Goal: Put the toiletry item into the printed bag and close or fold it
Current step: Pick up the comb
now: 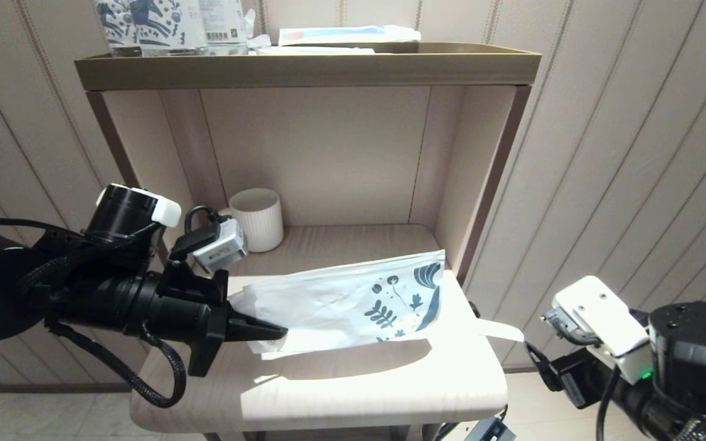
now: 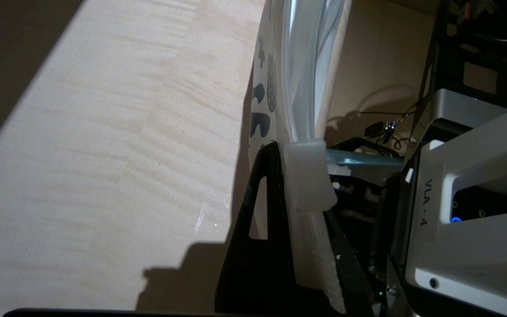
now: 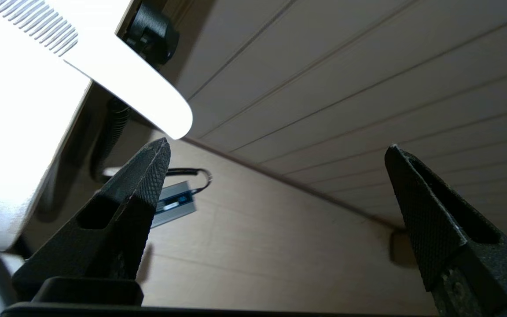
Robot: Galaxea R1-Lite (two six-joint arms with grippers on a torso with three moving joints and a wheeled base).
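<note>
At 9 o'clock the left gripper (image 1: pixel 276 332) has its fingers clamped on the printed bag (image 1: pixel 353 300), lifted above the tabletop (image 1: pixel 353 386); the toiletry item (image 1: pixel 500 329) overhangs the 3 o'clock edge, where the right gripper (image 3: pixel 275 154) waits, fingers apart

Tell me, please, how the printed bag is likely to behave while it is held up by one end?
The printed bag is probably light and floppy: the left gripper pinches one creased end, and the rest hangs over the shelf. Its thin, glossy film may be slippery, so it could slide from the jaws.
</note>
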